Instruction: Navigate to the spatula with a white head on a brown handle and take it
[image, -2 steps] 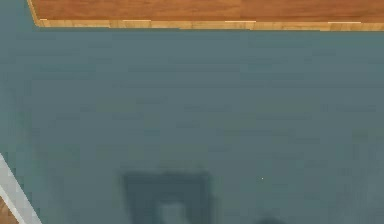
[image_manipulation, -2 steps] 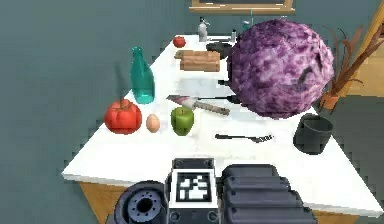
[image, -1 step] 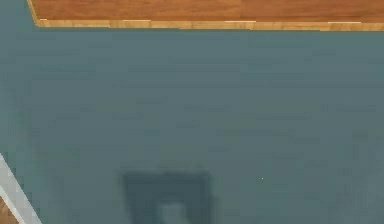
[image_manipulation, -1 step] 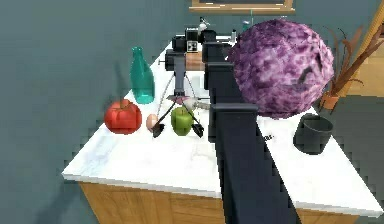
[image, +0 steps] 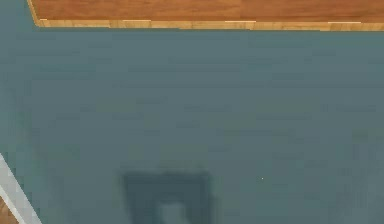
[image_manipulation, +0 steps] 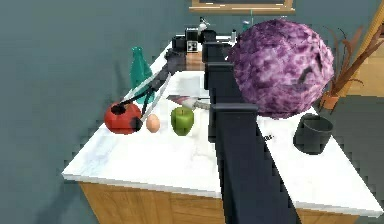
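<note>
Arm side view is showing me the gripper (image_manipulation: 137, 97) near the red tomato (image_manipulation: 122, 118) on the white counter (image_manipulation: 120, 160). I cannot tell whether it is holding anything. A pale flat thing (image_manipulation: 185, 99), possibly the spatula, is lying just behind the green apple (image_manipulation: 182, 121).

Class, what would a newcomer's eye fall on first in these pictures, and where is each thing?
A huge mottled purple ball dominates the arm side view's upper right, at the white counter. The dark arm rises through the middle, its claw ending by a red round fruit, with an egg and a green apple beside it.
</note>
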